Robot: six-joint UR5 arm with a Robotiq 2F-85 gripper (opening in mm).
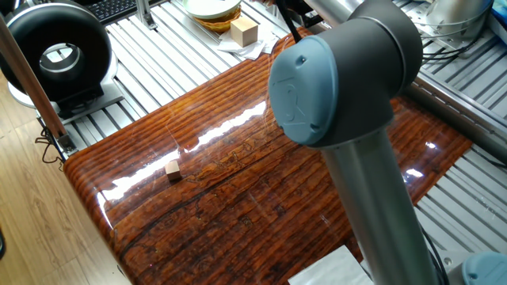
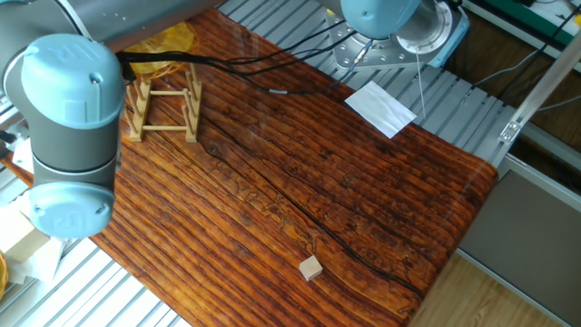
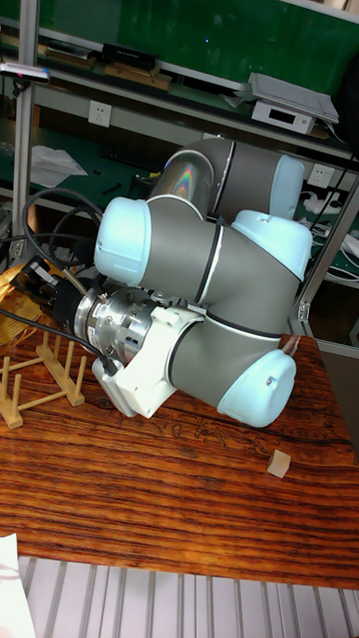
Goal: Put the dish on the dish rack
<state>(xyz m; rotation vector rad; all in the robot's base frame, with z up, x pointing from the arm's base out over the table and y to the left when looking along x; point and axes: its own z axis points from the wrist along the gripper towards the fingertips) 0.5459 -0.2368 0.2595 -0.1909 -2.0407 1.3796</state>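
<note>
dish point(image 2: 162, 41): it's sitting past the rack, at the far table corner, mostly hidden under your arm. You only get a yellow woven edge in the other fixed view, and a sliver at the left edge of the tall view.

rack point(image 2: 165, 107): empty, pegs up, on the table right beside the dish, on the near side of it.

gripper point(image 3: 38, 282): honestly can't tell if it's open or closed. The tall view shows the wrist and a black block pointing at the dish, but the fingers themselves are lost in cables and shadow.

the relation that matters: the dish lies straight ahead of the tool tip, the rack just below and in front of it. So my guess is you're on the reach or grab, and the carry after that is short.

watch out: the cable point(image 2: 238, 64) drapes right over the rack.

block point(image 2: 311, 268): well behind the tool, no issue.
</note>
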